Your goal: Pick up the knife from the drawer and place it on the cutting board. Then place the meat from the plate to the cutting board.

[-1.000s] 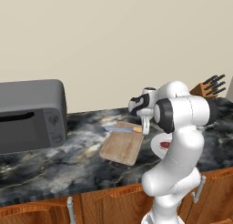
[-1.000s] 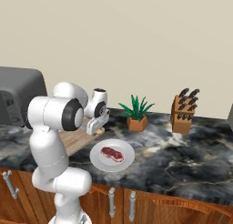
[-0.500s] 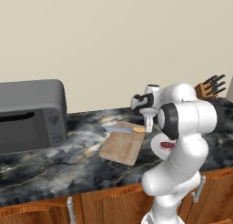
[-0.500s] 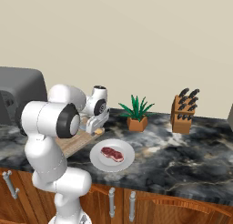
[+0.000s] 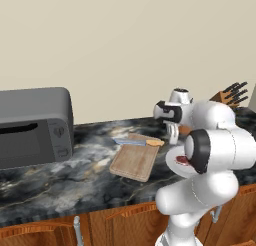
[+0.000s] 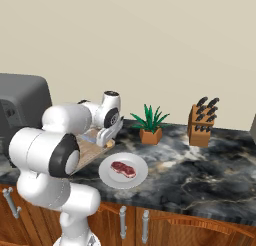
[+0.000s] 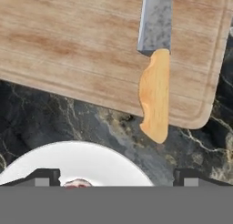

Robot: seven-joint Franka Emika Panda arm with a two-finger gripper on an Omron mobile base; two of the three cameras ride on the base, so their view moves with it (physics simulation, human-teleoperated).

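Knife (image 7: pixel 155 68) placement is complete as far as these views allow: it lies flat on the cutting board (image 7: pixel 82 54), blade on the wood and the orange-tan handle end overhanging the board's near edge toward the plate (image 7: pixel 73 161), which sits at 6 o'clock in the hand view. The gripper (image 5: pixel 172 135) hangs above the board's plate-side edge with its jaws released wide and nothing between them; its two dark fingertips (image 7: pixel 45 176) show far apart at the bottom of the hand view. In the right base view the meat (image 6: pixel 123 168) rests near the centre of the white plate, at roughly 4 o'clock from the board (image 6: pixel 90 150), and has not yet been transferred. Hazard one: the overhanging handle lies on the board side of the gripper, so a low sweep toward 12 o'clock could strike it and push or spin the knife off the board. Lift clear before traversing. Hazard two: the meat is small, flat and probably soft, so a shallow descent may close on air, while an over-deep one would press the fingertips against the plate and could shift it across the dark marble counter (image 6: pixel 200 165). Hazard three: the knife occupies one end of the board, so a release there would drop the meat onto the blade; target the bare wood away from the knife.
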